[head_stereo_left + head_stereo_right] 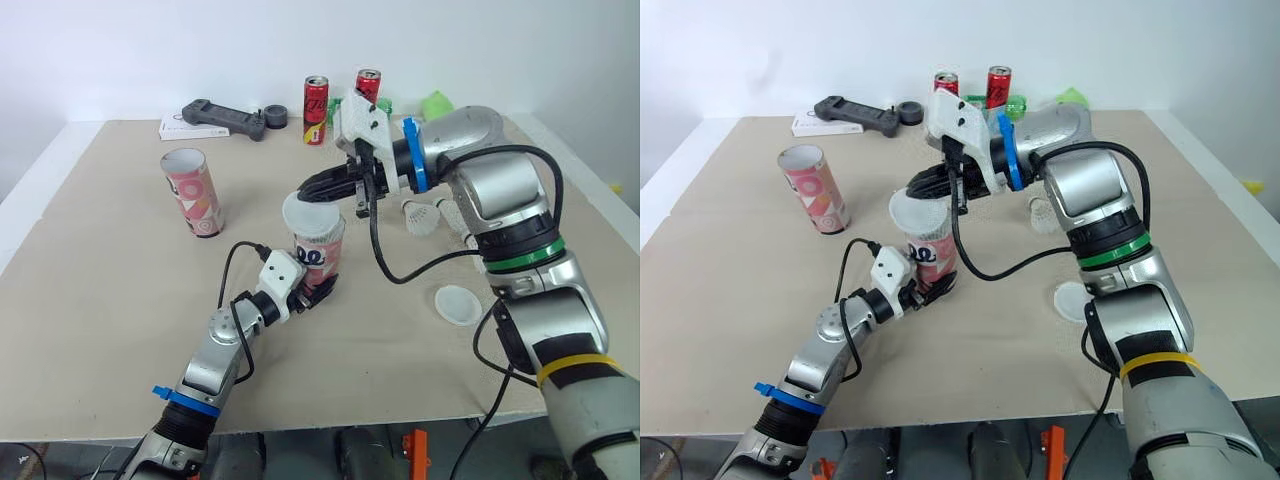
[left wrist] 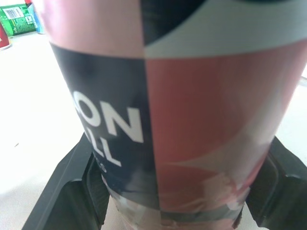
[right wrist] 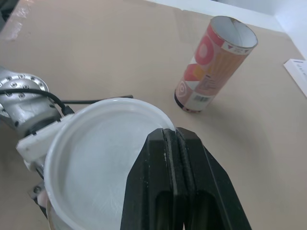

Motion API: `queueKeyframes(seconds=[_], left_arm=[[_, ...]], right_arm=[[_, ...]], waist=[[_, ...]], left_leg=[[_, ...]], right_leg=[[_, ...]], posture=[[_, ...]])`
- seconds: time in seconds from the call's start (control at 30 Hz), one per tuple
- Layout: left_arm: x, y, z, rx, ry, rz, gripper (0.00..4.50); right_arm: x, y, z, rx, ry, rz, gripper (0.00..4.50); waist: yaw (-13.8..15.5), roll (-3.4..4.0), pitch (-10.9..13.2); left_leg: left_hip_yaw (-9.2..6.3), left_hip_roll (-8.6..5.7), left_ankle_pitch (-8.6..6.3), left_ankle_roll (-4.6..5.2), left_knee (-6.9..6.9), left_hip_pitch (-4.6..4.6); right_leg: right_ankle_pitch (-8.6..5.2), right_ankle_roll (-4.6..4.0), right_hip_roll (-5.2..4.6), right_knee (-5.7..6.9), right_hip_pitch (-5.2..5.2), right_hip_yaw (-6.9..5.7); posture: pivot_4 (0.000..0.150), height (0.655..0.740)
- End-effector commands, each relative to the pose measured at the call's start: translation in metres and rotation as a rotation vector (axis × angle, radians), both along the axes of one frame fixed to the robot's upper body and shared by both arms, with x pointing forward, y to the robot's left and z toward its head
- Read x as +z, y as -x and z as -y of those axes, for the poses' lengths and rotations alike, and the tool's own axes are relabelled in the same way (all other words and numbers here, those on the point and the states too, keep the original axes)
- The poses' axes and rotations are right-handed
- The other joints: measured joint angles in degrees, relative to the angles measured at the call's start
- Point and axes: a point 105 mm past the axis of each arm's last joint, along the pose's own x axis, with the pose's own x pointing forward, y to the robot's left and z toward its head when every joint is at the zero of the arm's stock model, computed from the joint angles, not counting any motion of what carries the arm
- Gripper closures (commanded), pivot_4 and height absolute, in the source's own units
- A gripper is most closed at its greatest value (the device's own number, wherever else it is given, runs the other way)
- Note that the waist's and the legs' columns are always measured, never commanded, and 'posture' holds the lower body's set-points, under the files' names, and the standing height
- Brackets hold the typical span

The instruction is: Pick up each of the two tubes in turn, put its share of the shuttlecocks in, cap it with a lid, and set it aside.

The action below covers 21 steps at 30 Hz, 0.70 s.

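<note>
Your left gripper (image 1: 312, 291) clamps the first tube (image 1: 322, 252) while your right gripper (image 1: 312, 189) presses the lid (image 1: 308, 214) onto it; the second tube (image 1: 193, 190) stands uncapped.

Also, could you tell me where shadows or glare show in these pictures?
Right wrist view: the open tube casts a soft shadow, and the table shows sheen near one edge. Left wrist view: the table beside the held tube is glaringly bright.

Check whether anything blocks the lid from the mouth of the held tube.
Nothing visible does. The right gripper presses on the lid on top of the tube clamped in the left gripper; whether it is seated is unclear.
</note>
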Motion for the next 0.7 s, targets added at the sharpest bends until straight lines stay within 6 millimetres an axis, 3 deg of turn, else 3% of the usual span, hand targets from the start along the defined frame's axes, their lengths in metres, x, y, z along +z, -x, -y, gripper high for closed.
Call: queueKeyframes(seconds=[0.03,0.37,0.7], left_arm=[[-0.013,0.0,-0.005,0.025,-0.042,-0.038,1.27],[-0.011,-0.001,-0.006,0.022,-0.047,-0.035,1.27],[-0.011,0.0,-0.006,0.02,-0.051,-0.034,1.27]], right_arm=[[0.007,0.005,0.001,0.018,0.012,0.101,4.41],[-0.007,0.004,0.007,0.008,0.041,0.108,4.41],[-0.006,0.002,0.008,-0.001,0.054,0.158,4.41]], waist=[[0.0,0.0,0.0],[0.0,0.0,0.0],[0.0,0.0,0.0]], left_leg=[[0.0,0.0,0.0,0.0,0.0,0.0],[0.0,0.0,0.0,0.0,0.0,0.0],[0.0,0.0,0.0,0.0,-0.01,0.0]], right_leg=[[0.0,0.0,0.0,0.0,0.0,0.0],[0.0,0.0,0.0,0.0,0.0,0.0],[-0.01,-0.01,0.0,0.0,0.0,0.0]], posture=[[0.15,0.74],[0.15,0.74],[0.15,0.74]])
